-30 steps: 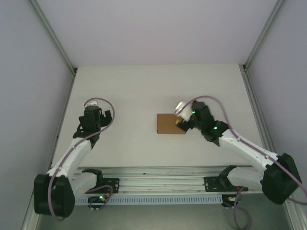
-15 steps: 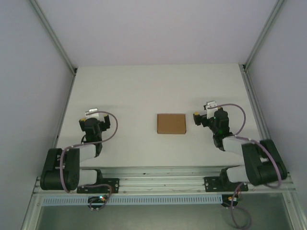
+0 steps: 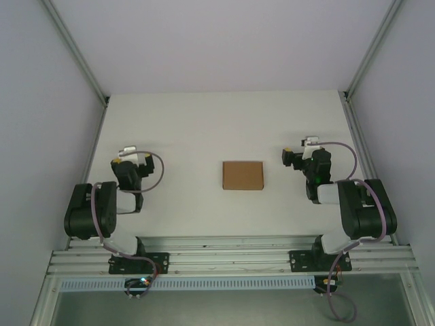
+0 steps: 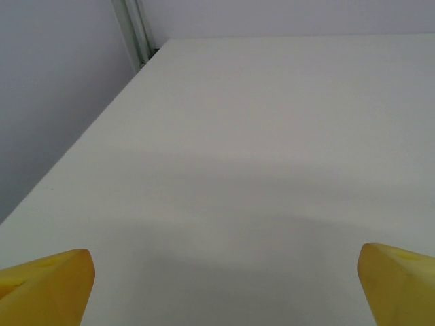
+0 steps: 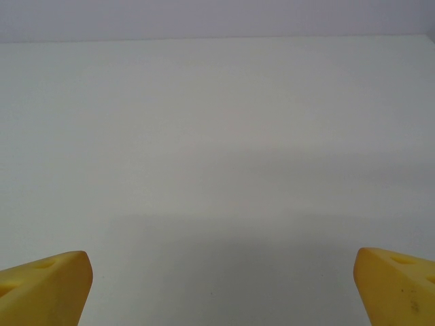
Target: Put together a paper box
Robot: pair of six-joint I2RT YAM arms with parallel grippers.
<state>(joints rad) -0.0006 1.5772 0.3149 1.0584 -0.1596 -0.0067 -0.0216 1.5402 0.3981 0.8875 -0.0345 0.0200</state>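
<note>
The paper box (image 3: 242, 175) is a small flat brown cardboard rectangle lying on the white table (image 3: 204, 122), between the two arms, nearer the right one, with nothing touching it. My left gripper (image 3: 131, 160) sits folded back near its base, well left of the box. My right gripper (image 3: 296, 155) is folded back the same way, a short gap right of the box. In the left wrist view the left gripper (image 4: 224, 288) is open, its yellow fingertips (image 4: 47, 285) wide apart over bare table. The right gripper (image 5: 221, 288) is open too, with nothing between its yellow fingertips (image 5: 44, 285).
Grey walls with metal frame posts (image 3: 75, 54) enclose the table on the left, right and back. The left wall and a post (image 4: 136, 30) stand close to the left gripper. A rail (image 3: 231, 244) with both arm bases runs along the near edge.
Both arms have drawn back and folded down near their bases. The right gripper left the box's right edge and moved right; the box lies where it was.
</note>
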